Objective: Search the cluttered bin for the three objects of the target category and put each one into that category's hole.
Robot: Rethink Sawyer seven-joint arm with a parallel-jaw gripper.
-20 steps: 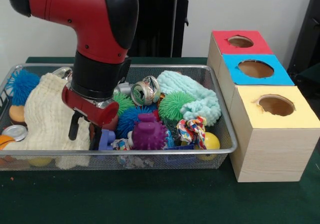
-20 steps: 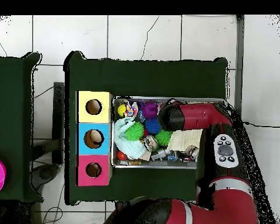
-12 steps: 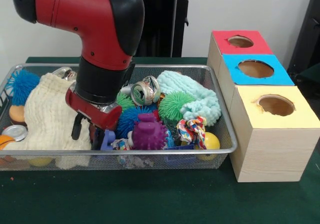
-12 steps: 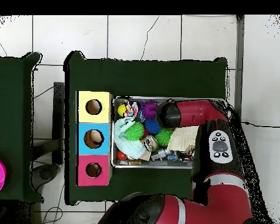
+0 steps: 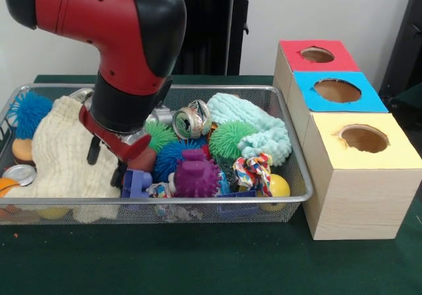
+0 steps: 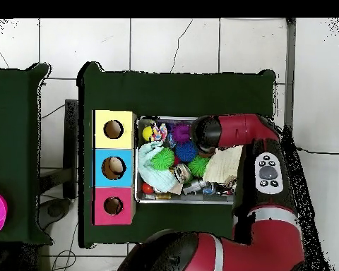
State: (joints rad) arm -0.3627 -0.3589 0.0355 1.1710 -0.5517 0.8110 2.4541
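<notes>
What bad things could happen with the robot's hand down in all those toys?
The gripper sits low beside the cream cloth, so it might snag the cloth and drag it up. The spiky purple ball and blue block are packed tightly together, so it might grab the wrong toy.

The arm (image 5: 125,51) has swung back toward the cream cloth (image 5: 62,153), and the gripper (image 5: 105,163) sits at about the same height over the bin's clutter as half a second ago
</notes>
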